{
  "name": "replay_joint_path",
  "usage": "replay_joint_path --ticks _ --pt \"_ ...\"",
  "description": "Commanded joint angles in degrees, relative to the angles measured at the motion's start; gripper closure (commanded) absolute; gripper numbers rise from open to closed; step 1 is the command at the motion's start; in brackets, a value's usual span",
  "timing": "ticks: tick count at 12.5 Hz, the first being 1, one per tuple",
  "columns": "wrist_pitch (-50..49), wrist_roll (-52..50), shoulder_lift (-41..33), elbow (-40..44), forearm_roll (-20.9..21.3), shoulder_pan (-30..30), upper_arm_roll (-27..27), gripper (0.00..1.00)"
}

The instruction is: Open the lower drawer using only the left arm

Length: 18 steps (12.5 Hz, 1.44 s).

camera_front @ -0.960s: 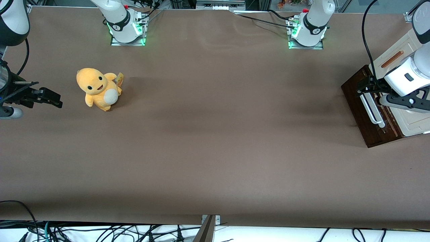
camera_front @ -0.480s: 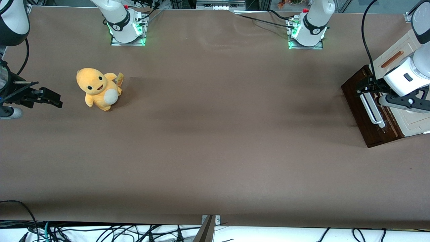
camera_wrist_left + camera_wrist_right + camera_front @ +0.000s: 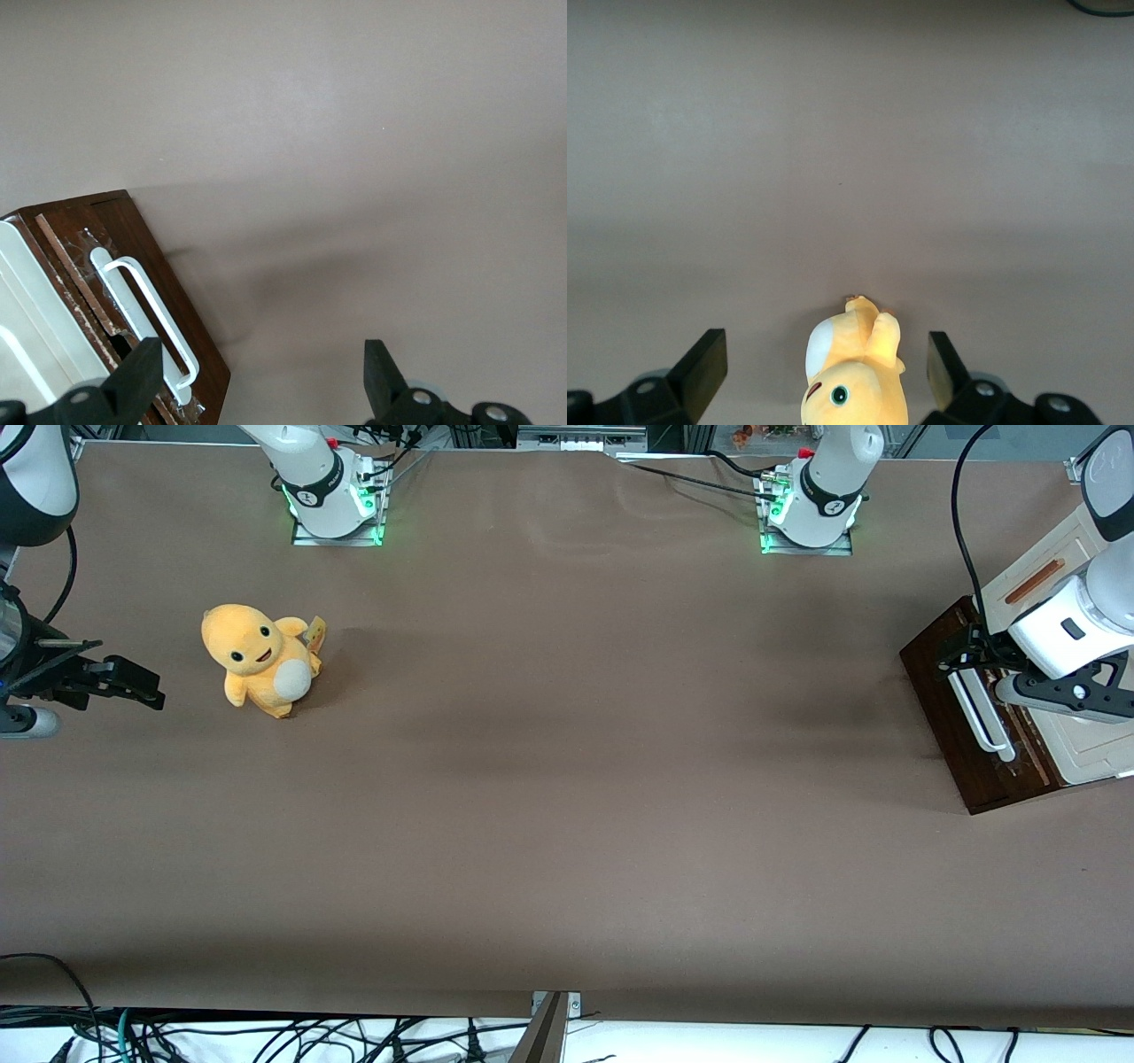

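Your lower drawer (image 3: 961,717) sits at the working arm's end of the table, its dark brown wooden front facing the open table and its white bar handle (image 3: 981,710) running along that front; in the wrist view the same handle (image 3: 146,314) reads as a smooth rounded loop standing off the scuffed, chipped wood, which gives a finger room to slip in under it. The drawer looks shut or barely started, since no pale lining shows. The cream-white cabinet (image 3: 1059,558) rises over it, with 1 orange-brown slot in its recessed panel. The left arm (image 3: 1076,624) reaches in from above the cabinet so that the gripper (image 3: 961,654) hangs just over the handle's end farther from the front camera; its 2 black fingers (image 3: 135,374) stand wide apart, one beside the handle and the other over bare cloth, so nothing is gripped yet. Well away, toward the parked arm's end, a soft yellow plush toy (image 3: 257,660) sits on the matte brown table cover (image 3: 567,779).
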Motion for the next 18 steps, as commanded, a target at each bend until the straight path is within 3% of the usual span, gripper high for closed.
replay_joint_path --ticks 1,5,8,14,15,18 --pt "-0.1 0.4 -0.8 -0.8 -1.8 -0.2 0.2 0.00" --pt "0.0 -0.1 -0.2 -0.7 -1.7 -0.2 0.1 0.00" --pt "0.0 -6.4 1.7 -0.7 -1.7 -0.4 0.0 0.00" --pt "1.8 -19.6 13.4 -0.6 -0.1 -2.3 0.0 0.00" --pt "2.4 -24.8 15.6 -0.6 3.0 -3.0 -0.4 0.00" --pt "3.2 -36.9 22.3 -0.9 18.6 -3.5 -4.0 0.00"
